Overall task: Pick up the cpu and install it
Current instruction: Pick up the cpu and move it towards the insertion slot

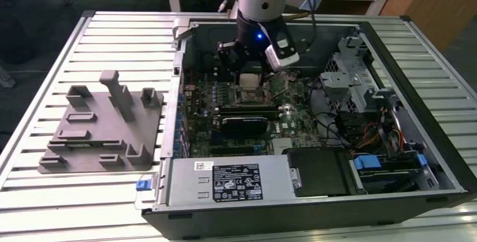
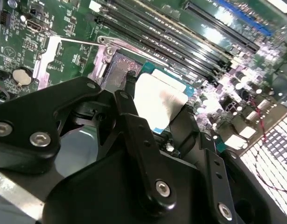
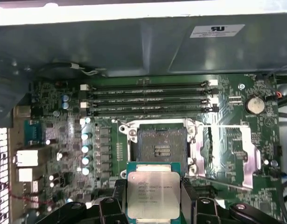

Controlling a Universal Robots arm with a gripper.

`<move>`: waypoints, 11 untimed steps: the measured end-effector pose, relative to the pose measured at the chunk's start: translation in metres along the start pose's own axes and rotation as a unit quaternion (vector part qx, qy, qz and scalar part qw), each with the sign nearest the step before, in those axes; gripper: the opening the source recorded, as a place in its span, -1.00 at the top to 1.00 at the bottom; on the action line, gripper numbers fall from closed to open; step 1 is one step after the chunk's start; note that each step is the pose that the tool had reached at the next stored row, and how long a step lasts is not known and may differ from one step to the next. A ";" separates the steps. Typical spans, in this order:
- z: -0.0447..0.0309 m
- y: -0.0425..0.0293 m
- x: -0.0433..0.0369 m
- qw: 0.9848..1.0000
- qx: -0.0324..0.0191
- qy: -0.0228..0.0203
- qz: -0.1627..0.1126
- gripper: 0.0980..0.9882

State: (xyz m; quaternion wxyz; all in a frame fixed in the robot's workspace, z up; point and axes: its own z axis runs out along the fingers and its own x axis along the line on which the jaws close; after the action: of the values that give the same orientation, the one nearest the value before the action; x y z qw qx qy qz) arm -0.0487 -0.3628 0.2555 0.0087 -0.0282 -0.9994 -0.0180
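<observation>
My gripper [image 1: 251, 70] hangs inside the open computer case, shut on the cpu [image 1: 249, 79], a flat square chip with a shiny metal top. In the first wrist view the cpu [image 3: 152, 193] sits between two black fingers [image 3: 116, 198], just short of the open black socket [image 3: 162, 145] on the green motherboard [image 3: 64, 135]. The socket's metal load plate [image 3: 227, 154] is swung open to one side. In the second wrist view the cpu [image 2: 159, 100] shows bright white in my gripper [image 2: 157, 114], with the socket frame [image 2: 116, 65] just beyond it.
A grey plastic tray [image 1: 104, 124] with upright blocks lies on the slatted table at the exterior view's left. Memory slots [image 3: 148, 98] run beside the socket. The power supply [image 1: 223, 180], a drive cage [image 1: 358, 80] and cables [image 1: 380, 136] crowd the case.
</observation>
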 end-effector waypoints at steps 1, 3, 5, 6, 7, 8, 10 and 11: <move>0.0016 0.0006 -0.0002 1.000 0.000 0.000 0.000 0.00; 0.0046 0.0020 -0.0004 1.000 0.000 0.000 -0.001 0.00; 0.0070 0.0039 -0.0013 1.000 0.000 0.000 -0.002 0.00; 0.0080 0.0050 -0.0019 1.000 0.000 0.000 -0.003 0.00; 0.0090 0.0062 -0.0029 1.000 0.000 0.000 -0.004 0.00; 0.0098 0.0073 -0.0039 1.000 0.000 0.000 -0.004 0.00; 0.0115 0.0094 -0.0058 1.000 0.000 0.000 -0.005 0.00; 0.0124 0.0103 -0.0068 1.000 0.000 0.000 -0.005 0.00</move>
State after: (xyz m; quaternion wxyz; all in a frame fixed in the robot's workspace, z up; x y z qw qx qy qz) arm -0.0416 -0.3524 0.2433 0.0088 -0.0233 -0.9995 -0.0181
